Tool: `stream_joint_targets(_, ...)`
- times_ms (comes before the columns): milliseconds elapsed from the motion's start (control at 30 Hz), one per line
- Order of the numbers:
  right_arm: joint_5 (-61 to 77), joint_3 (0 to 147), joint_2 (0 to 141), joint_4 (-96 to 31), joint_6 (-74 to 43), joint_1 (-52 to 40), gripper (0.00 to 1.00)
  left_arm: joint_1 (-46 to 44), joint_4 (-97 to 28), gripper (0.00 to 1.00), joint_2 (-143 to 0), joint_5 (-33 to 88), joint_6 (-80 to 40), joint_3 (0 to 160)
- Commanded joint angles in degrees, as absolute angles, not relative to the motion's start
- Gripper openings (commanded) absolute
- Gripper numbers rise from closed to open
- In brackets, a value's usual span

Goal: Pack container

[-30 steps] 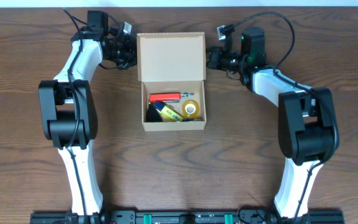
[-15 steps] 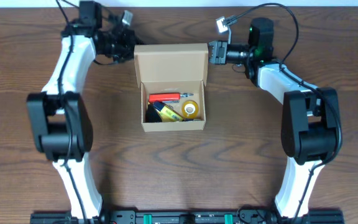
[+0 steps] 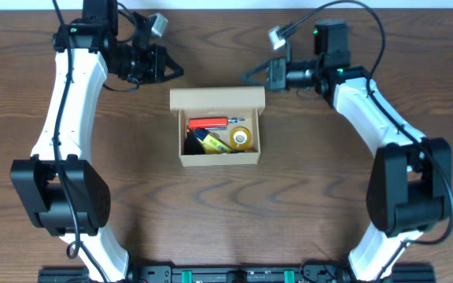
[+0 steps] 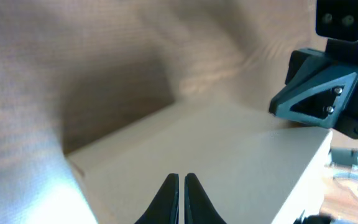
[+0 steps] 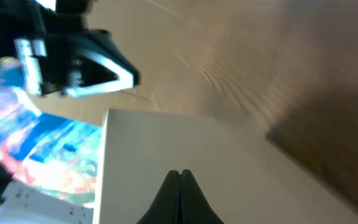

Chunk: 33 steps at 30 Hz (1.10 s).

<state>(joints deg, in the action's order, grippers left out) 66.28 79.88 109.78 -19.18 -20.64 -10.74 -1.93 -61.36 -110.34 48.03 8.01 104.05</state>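
Observation:
The container (image 3: pixel 217 156), a plain brown cardboard box, sits open at the table's middle. Inside lie a red item (image 3: pixel 208 123), a yellow tape roll (image 3: pixel 243 137) and a yellow-and-black item (image 3: pixel 205 142). Its lid flap (image 3: pixel 217 97) stands up along the far edge. My left gripper (image 3: pixel 176 71) is shut and empty, just behind the flap's left corner. Behind the right corner, my right gripper (image 3: pixel 248 77) is shut and empty too. In the left wrist view the shut gripper (image 4: pixel 182 178) points at the flap's outer face (image 4: pixel 229 155). The right wrist view shows the same: gripper (image 5: pixel 180 173), flap (image 5: pixel 241 155).
Dark wooden table (image 3: pixel 305 196) surrounds the box. The two arms frame the box from the left and right. In the left wrist view the right gripper (image 4: pixel 328 93) shows beyond the flap; in the right wrist view the left gripper (image 5: pixel 86 62) shows likewise.
The lid flap has swung from lying flat behind the box to standing up. Both grippers moved higher and toward the box, staying shut.

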Motion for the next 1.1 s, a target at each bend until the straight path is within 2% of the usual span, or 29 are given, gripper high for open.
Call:
stream_joint_targets(0, 54.4, 79.6, 107.0, -28.7, -5.1, -13.1, 0.01, -3.5, -64.7, 0.06, -109.0, 42.7, 13.8, 104.7)
stream_joint_targets(167, 40.4, 79.6, 104.7, -43.3, 0.2, -16.0, 0.01, -6.9, -70.7, 0.06, -109.0, 31.1, 13.9, 104.7)
stream_joint_targets(333, 32.8, 79.6, 103.9, -50.5, 1.4, -17.5, 0.01, -9.8, -75.1, 0.06, -109.0, 25.3, 13.9, 104.7)
stream_joint_targets(767, 24.0, 79.6, 99.5, -57.7, 1.0, -21.7, 0.02, -11.7, -80.1, 0.06, -109.0, 22.1, 12.6, 101.4)
stream_joint_targets(1067, 23.9, 79.6, 98.5, -59.5, -0.4, -24.5, 0.01, -11.7, -72.7, 0.06, -109.0, 25.6, 11.5, 86.7)
